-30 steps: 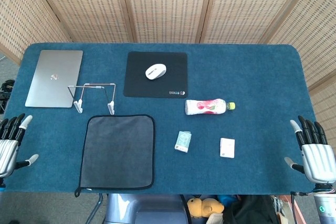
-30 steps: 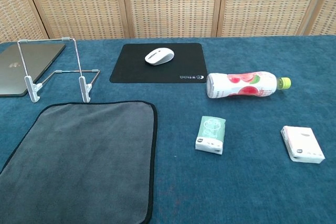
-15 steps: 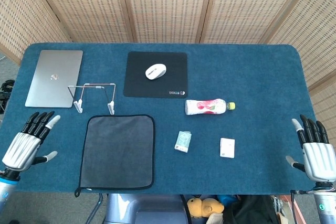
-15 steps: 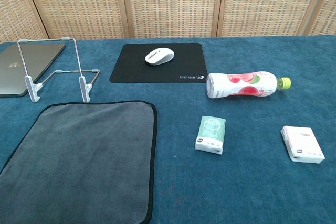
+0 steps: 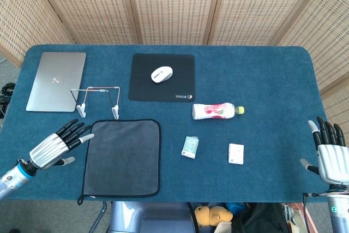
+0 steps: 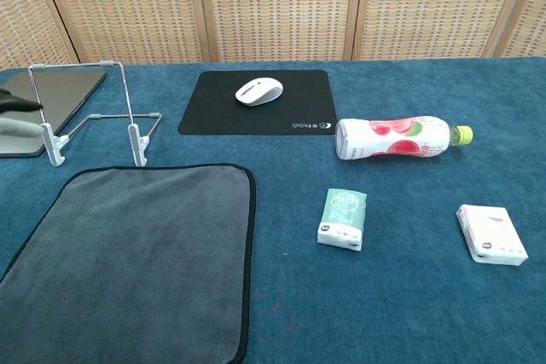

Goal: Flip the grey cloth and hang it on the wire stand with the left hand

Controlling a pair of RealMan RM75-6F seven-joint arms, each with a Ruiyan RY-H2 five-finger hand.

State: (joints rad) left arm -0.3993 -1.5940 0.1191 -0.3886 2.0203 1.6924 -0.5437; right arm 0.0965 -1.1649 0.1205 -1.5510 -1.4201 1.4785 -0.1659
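Setting: woven cane screens [image 5: 174,4] stand behind your table [image 5: 262,75], which has a blue carpet-like top.
Cloth: your grey cloth [image 5: 123,156] lies flat and spread out at the lower left of the head view, with a dark trim and a small loop at its near left corner.
Stand: the wire stand [image 5: 98,101] sits upright just above the cloth's far edge, on white feet, apart from the cloth.
Left hand: your left hand [image 5: 54,147] is at the lower left, fingers stretched and apart, grasping nothing; its fingertips [image 5: 87,136] reach the cloth's upper left corner, and you cannot tell whether they touch it.
Right hand: your right hand [image 5: 330,159] is at the lower right edge of the frame, fingers straight and released, well apart from everything.
Other things: a laptop [image 5: 56,81] lies closed at the upper left; a mouse [image 5: 161,74] rests on a black pad [image 5: 162,77]; a bottle [image 5: 217,111] lies on its side at centre; a green packet [image 5: 190,147] and a white packet [image 5: 236,153] lie below it.
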